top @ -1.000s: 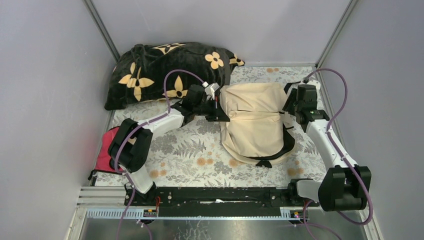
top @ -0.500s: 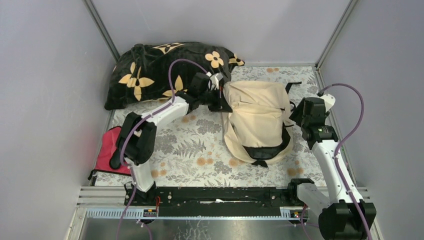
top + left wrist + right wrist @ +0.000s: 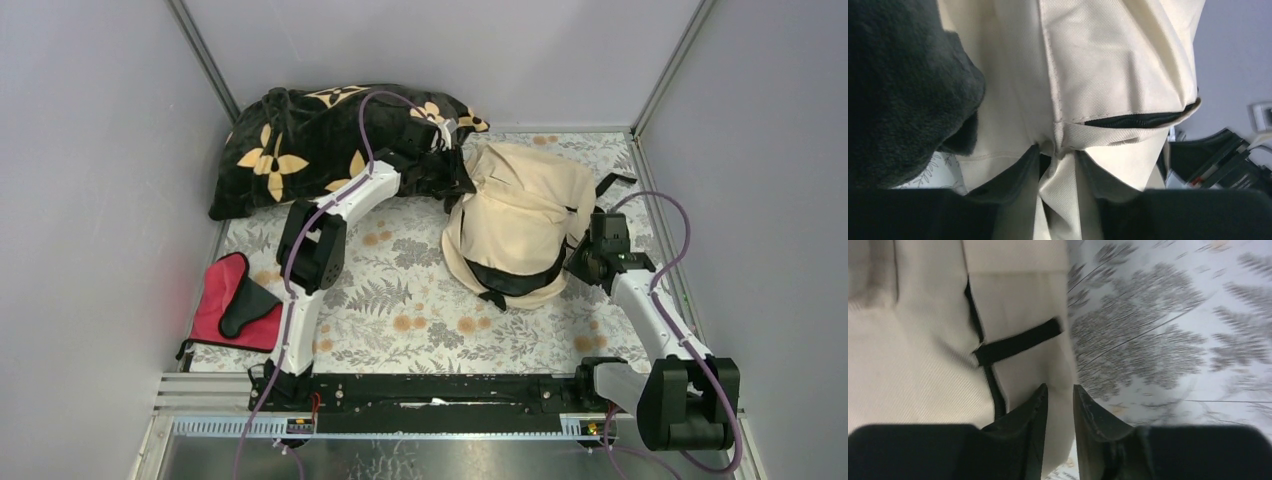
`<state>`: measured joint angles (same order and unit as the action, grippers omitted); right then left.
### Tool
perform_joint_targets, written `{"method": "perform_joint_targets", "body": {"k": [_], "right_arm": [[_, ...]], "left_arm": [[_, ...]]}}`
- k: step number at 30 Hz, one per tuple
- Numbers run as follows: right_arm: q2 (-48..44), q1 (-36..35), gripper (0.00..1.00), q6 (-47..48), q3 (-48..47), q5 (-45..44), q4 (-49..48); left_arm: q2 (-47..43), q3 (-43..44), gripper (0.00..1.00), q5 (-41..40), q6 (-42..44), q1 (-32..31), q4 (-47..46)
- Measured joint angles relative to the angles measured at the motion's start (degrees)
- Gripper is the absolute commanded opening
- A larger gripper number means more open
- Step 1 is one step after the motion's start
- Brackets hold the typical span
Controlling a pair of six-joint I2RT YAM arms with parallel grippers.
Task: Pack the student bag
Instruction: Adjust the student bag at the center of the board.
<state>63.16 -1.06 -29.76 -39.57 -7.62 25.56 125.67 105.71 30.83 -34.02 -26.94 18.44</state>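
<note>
Folds of the soft cream fabric backpack [image 3: 1108,65] sit pinched in left end effector [image 3: 1058,156]; right end effector [image 3: 1059,390] narrow, grip unclear.

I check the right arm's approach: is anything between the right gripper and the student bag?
Nothing visible is. The right gripper hangs at the student bag's side edge, with the bag's cream fabric and the floral table cover beneath.

The overhead camera looks down on the whole worktop [image 3: 400,290]; both wrist cameras sit tight against the bag [image 3: 520,200], which all views share.
</note>
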Motion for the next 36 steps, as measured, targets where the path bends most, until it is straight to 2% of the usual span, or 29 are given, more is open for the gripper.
{"method": "perform_joint_targets", "body": {"k": [1,3,7,10,13,16,19,22,23,28,33,36], "right_arm": [[0.0,0.0,0.26,-0.5,1.2,2.3,-1.2],[0.0,-0.1,0.27,-2.8,4.6,8.4,-5.2],[1.2,-4.2,0.29,-9.4,11.3,15.5,-14.1],[4.9,-12.2,0.29,-12.6,12.0,17.3,-19.4],[10.3,-16.6,0.29,-14.7,12.0,19.3,-26.1],[15.6,-17.9,0.38,-16.0,11.2,22.9,-31.1],[15.3,-19.2,0.62,-14.2,8.8,24.8,-30.3],[10.3,-20.1,0.81,-9.0,5.2,23.4,-23.9],[7.2,-20.2,0.84,-7.0,3.8,21.7,-21.4],[-8.9,-19.8,0.82,-1.8,-1.6,10.7,-14.4],[-13.2,-16.4,0.80,-3.7,-2.1,-0.7,-9.7],[-12.9,-12.1,0.79,-5.2,-1.0,-2.1,-7.9]], "left_arm": [[0.0,0.6,0.56,-0.5,0.6,-0.1,0.7],[0.0,2.5,0.62,-2.3,1.5,-0.4,2.3],[-1.9,4.6,0.63,-6.4,3.6,-1.0,3.8],[-6.1,4.4,0.63,-8.9,4.8,-1.6,5.1],[-11.5,3.6,0.63,-10.3,5.7,-2.5,5.4],[-16.3,2.3,0.63,-10.8,6.2,-3.9,5.2],[-20.4,-1.0,0.57,-11.5,6.9,-5.8,4.8],[-23.5,-6.7,0.55,-14.4,7.1,-8.4,4.3],[-24.2,-8.5,0.55,-15.6,7.0,-9.4,4.4],[-24.4,-12.3,0.55,-20.6,5.6,-15.0,5.6],[-22.5,-12.4,0.55,-23.6,2.9,-21.9,5.7],[-20.2,-13.4,0.58,-25.7,0.4,-25.7,5.7]]}}
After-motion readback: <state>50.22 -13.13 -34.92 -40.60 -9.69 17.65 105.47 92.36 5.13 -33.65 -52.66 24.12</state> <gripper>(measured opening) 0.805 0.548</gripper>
